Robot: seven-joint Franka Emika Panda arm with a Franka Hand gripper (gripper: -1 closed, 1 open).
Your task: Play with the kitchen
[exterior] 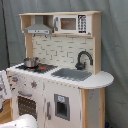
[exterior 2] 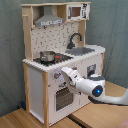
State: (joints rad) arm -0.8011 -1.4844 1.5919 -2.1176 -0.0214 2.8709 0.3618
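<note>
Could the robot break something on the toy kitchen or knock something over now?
Maybe. In the second exterior view the arm's end is right against the front of the kitchen, by the knobs above the oven door; pushing hard could snap a knob or shove the whole toy. The small pot sits loose on the stove just above, so a bump could slide it off.

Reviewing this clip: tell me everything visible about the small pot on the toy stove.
The pot is a small, shiny, metal-looking pan with low round walls. It stands upright on the stove at the first exterior view's left end of the kitchen counter, below the grey hood, away from the sink and black faucet. In the second exterior view a handle seems to stick out sideways. Whether it holds anything cannot be told. Only the stovetop touches it; the gripper is lower, at the front panel.
</note>
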